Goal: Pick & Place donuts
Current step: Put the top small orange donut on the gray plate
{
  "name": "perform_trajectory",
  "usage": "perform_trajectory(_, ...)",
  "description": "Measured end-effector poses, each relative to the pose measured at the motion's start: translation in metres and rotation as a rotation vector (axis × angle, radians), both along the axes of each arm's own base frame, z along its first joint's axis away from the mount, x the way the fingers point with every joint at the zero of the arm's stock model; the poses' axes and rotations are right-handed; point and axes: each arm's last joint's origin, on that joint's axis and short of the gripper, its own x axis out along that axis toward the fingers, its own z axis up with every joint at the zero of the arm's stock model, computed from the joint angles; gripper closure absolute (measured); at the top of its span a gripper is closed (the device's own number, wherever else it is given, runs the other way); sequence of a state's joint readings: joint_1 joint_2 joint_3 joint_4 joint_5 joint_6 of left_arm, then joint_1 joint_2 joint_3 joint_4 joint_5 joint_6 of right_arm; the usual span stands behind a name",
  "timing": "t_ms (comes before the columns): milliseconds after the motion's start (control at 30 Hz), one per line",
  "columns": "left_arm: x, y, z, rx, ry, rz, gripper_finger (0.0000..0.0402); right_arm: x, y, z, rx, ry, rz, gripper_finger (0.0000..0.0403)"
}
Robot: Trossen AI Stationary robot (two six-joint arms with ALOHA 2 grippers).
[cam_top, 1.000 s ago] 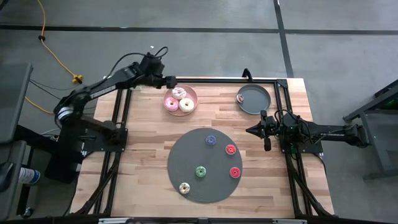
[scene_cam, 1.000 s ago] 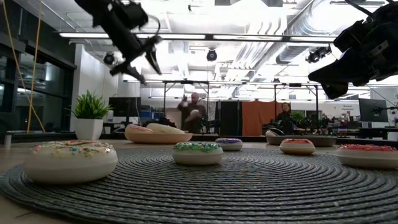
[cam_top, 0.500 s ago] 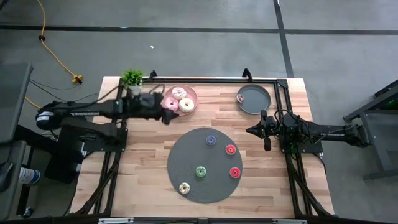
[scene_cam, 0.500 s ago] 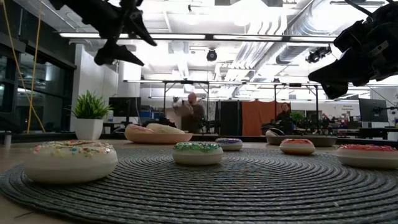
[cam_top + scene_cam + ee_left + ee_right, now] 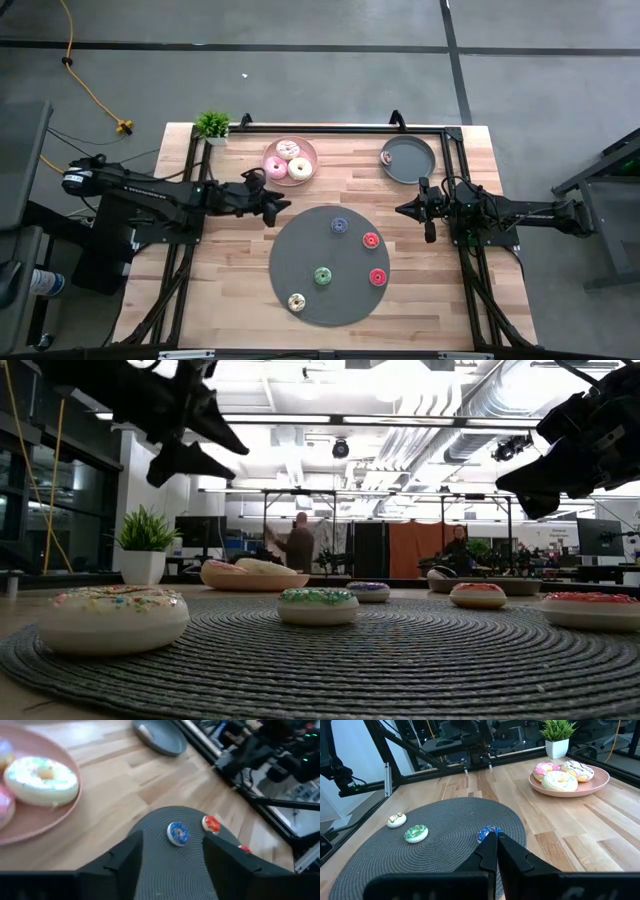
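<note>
Now: my left gripper, fingers apart and empty, is closing in the air, well above the table.

Bright, even light falls from ceiling strips at twelve o'clock, glaring white behind the dark arm silhouettes. Shadows on the table are faint. The left wrist view is motion-blurred; the background room looks soft.
</note>
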State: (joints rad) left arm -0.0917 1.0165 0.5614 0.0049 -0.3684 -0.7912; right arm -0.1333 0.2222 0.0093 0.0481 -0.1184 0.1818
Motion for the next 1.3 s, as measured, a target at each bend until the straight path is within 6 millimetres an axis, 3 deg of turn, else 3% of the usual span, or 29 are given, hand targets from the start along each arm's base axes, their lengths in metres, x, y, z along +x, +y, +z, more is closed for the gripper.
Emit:
perform_trajectory(233,-0.008,0.0,0.005,0.214,0.04,-0.123,0.0319,0.0,0.0,0.0,0.0,0.0,0.0,0.0402)
perform_trajectory(400,-0.037,0.002,-0.01,0.246,0.002,-0.153,0.0394,0.0,0.0,0.0,0.0,0.0,0.0,0.04)
perform_trajectory(867,-0.098,0.004,-0.027,0.551,-0.192,-0.345,0.0401,0.0,0.0,0.0,0.0,0.0,0.0,0.0401)
perform_trajectory(1033,-0.111,0.004,-0.037,0.54,-0.225,-0.364,0.0401,0.0,0.0,0.0,0.0,0.0,0.0,0.04)
perform_trajectory(1300,-0.125,0.005,-0.035,0.615,-0.279,-0.395,0.0401,0.0,0.0,0.0,0.0,0.0,0.0,0.0399)
